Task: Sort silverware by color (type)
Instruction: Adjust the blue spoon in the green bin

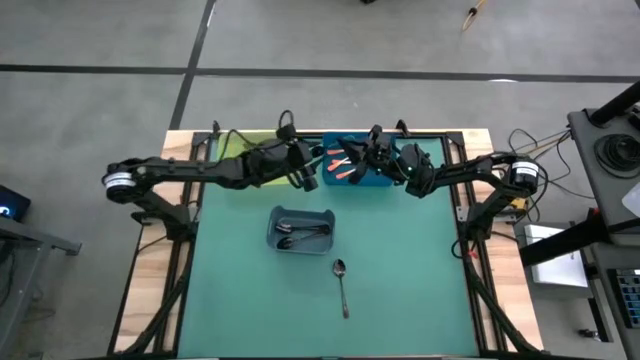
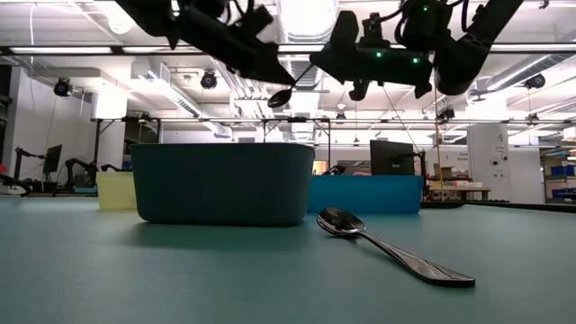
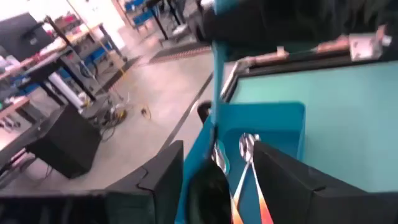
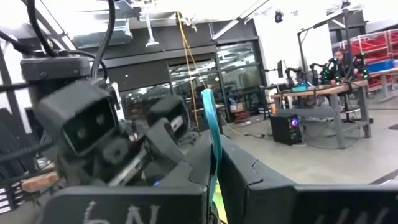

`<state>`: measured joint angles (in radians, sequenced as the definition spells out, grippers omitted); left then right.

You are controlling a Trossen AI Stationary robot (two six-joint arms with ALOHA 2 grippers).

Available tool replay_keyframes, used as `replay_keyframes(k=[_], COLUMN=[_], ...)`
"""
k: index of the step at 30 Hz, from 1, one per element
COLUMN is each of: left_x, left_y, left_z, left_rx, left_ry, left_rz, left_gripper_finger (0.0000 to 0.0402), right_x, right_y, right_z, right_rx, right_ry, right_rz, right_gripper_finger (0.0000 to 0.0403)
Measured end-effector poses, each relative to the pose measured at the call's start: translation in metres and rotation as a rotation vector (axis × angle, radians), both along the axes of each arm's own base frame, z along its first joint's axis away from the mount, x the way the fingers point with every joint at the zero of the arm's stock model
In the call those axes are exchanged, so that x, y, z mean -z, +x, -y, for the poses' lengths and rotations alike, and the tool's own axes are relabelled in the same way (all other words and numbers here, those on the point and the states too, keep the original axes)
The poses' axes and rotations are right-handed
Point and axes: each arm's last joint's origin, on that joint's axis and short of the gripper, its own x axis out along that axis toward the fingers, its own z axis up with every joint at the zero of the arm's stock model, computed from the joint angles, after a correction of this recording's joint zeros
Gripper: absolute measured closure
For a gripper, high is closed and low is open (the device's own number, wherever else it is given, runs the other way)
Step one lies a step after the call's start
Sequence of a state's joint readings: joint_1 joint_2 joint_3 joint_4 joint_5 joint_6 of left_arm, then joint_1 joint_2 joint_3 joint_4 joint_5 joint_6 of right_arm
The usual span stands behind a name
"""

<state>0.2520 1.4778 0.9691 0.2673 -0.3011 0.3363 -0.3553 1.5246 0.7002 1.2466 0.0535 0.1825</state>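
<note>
The left gripper [image 1: 311, 183] hangs with its fingers partly open over the left end of the blue bin [image 1: 384, 181] at the far side of the table, where orange-handled spoons [image 1: 345, 170] lie, so a drop-off looks just finished. The right gripper [image 1: 380, 150], over the same bin, is pinched on a light-blue-handled spoon [image 4: 212, 130]. Dark spoons fill the grey bin [image 1: 322, 215], and one dark spoon [image 1: 342, 285] on the mat nearer the front awaits pickup.
</note>
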Motion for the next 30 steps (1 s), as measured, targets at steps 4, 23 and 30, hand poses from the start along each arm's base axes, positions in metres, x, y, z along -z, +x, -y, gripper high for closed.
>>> replay_keyframes(k=[4,23,30], left_x=[0.005,0.001,0.007], left_y=[0.011,0.019,0.025], left_z=[-0.004,-0.007,-0.008], left_rx=[-0.031,-0.062,-0.048], left_ry=[0.001,0.015,0.013], left_rz=[-0.018,0.016,0.024], left_gripper_finger=[0.022,0.0284,0.0287], right_x=[0.001,0.002,0.002], right_y=[0.0,0.0,0.0], right_z=[0.0,0.001,0.001], right_rx=[0.004,0.037,0.038], right_ry=[-0.003,0.111,0.111], right_rz=[-0.009,0.033,0.033], right_gripper_finger=[0.0394,0.0394,0.0394])
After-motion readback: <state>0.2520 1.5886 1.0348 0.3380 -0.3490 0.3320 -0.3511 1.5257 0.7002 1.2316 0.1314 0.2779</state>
